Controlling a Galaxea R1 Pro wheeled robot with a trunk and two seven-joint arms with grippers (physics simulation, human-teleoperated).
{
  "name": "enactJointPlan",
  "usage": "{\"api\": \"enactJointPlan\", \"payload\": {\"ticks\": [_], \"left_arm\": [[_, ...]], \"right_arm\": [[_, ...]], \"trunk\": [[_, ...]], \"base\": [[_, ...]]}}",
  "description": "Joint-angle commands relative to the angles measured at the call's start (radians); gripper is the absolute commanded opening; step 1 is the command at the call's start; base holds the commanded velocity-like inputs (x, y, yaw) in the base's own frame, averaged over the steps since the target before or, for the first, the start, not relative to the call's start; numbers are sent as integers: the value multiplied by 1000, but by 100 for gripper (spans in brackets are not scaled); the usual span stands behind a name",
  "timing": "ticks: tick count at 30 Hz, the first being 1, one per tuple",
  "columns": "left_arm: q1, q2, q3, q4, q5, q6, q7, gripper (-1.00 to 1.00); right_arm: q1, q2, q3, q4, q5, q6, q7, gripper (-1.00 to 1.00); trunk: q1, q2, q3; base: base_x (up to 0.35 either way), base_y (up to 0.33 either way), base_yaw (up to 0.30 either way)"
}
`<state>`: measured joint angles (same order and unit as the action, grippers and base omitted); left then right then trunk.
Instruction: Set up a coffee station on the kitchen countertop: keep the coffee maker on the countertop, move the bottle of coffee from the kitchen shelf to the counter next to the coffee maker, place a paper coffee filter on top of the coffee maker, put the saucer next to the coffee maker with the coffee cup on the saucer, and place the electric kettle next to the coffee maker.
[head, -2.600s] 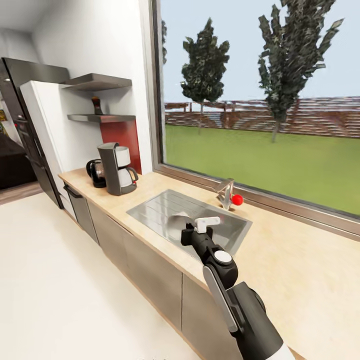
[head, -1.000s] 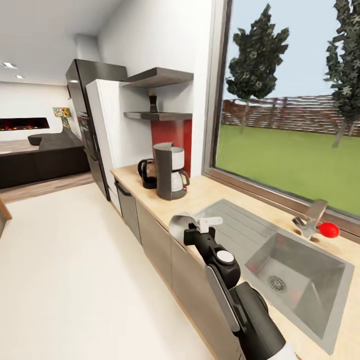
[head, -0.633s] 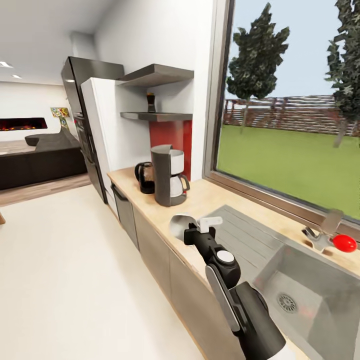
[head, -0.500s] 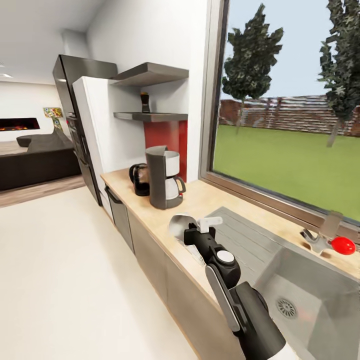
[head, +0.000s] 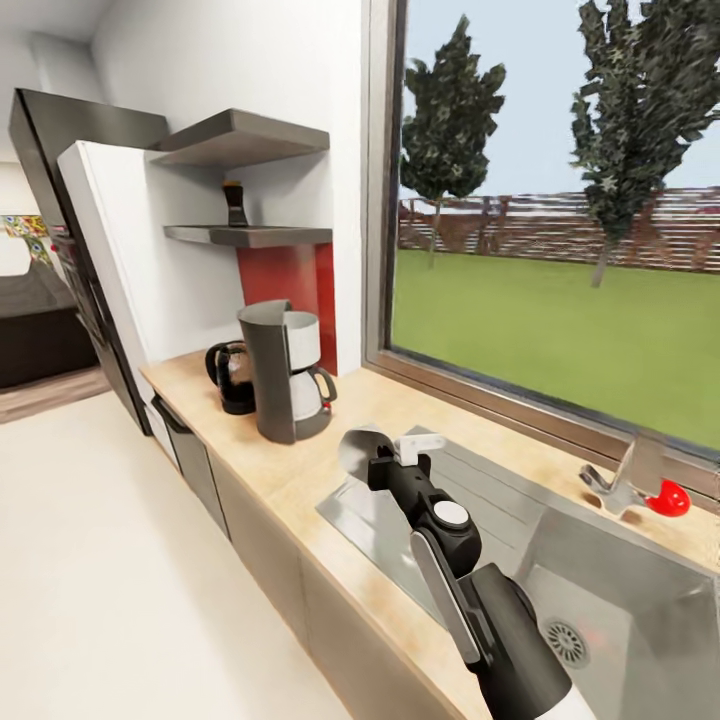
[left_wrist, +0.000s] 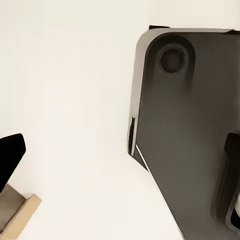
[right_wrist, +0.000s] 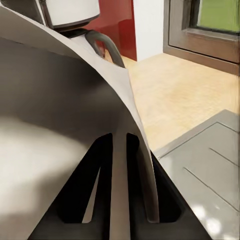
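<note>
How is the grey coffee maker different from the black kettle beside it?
The tall grey coffee maker stands well above the squat black electric kettle. The coffee maker is grey with a white top section and a carafe in front, while the kettle is dark all over and rounded. The coffee maker stands nearer the window, the kettle nearer the fridge. Both stand upright on the wooden countertop, each with a handle.

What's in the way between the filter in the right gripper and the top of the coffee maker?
Nothing visible. The right gripper holds the filter above the counter's near edge by the sink, and only bare counter lies between it and the coffee maker. The kettle stands on the maker's far side, off that line.
</note>
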<state>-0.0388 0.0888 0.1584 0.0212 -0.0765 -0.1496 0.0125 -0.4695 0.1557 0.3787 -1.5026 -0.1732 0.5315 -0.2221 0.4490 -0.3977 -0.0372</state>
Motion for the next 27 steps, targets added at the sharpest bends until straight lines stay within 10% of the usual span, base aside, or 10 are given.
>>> {"api": "enactJointPlan", "payload": {"ticks": [1, 21, 27], "left_arm": [[-1, 0, 7, 2, -8, -5, 1, 100], [-3, 21, 2, 2, -15, -1, 1, 100], [-3, 26, -6, 3, -19, 1, -1, 100]], "right_arm": [[-1, 0, 2, -1, -14, 2, -11, -100], [-8, 6, -2, 6, -15, 10, -10, -100], [-226, 18, -8, 53, -15, 151, -12, -100]], "trunk": [[1, -2, -2], [1, -2, -2], [1, -2, -2]], "base": [[138, 291, -265], [36, 306, -176], [136, 69, -1]]}}
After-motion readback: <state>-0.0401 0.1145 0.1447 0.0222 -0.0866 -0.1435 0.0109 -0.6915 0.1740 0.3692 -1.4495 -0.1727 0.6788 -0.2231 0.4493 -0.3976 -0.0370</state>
